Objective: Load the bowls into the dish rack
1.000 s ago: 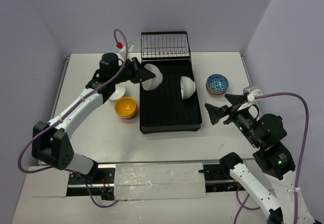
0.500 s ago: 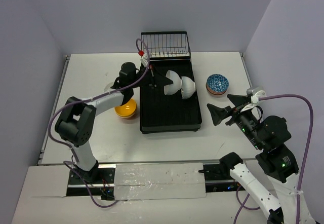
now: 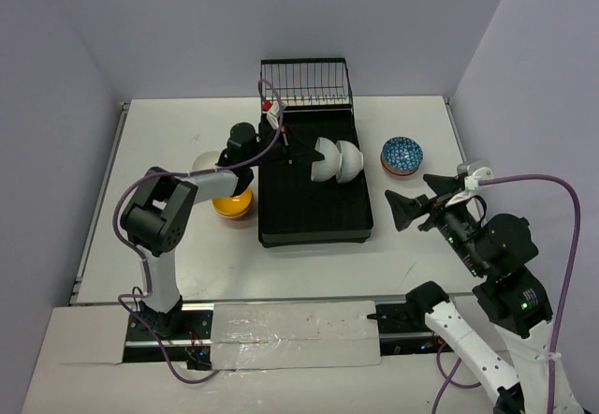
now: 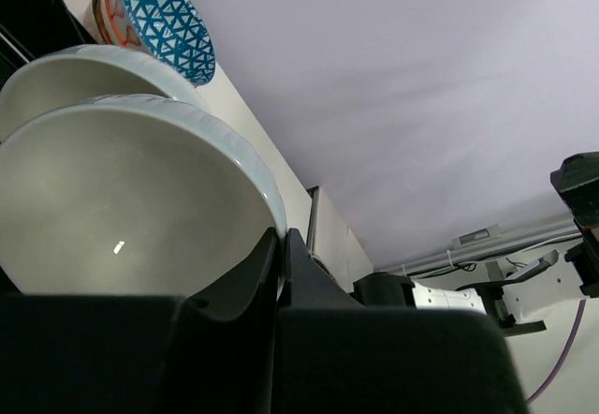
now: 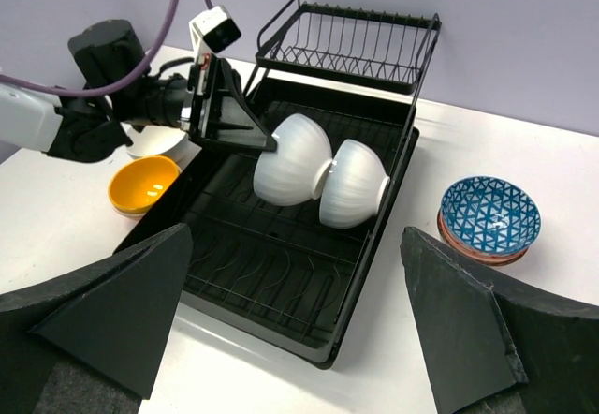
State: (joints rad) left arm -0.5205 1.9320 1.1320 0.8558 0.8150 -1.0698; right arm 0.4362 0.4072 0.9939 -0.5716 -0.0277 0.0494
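Observation:
My left gripper (image 3: 312,156) is shut on the rim of a white bowl (image 3: 328,159) and holds it on edge over the black dish rack (image 3: 314,213). The bowl is up against a second white bowl (image 3: 349,162) standing on edge in the rack. In the left wrist view the fingers (image 4: 253,273) pinch the held bowl's rim (image 4: 112,199). A blue patterned bowl (image 3: 401,154) sits on the table right of the rack. A yellow-orange bowl (image 3: 232,199) and a white bowl (image 3: 208,163) sit left of it. My right gripper (image 3: 398,210) is open and empty, right of the rack's front.
The raised wire basket (image 3: 306,84) stands at the rack's far end. The rack's near half (image 5: 271,264) holds nothing. The blue bowl (image 5: 489,215) rests on a red-rimmed one. Walls close the table at the back and both sides.
My left arm has carried the white bowl rightward over the rack until it meets the second white bowl. My right arm has hardly moved.

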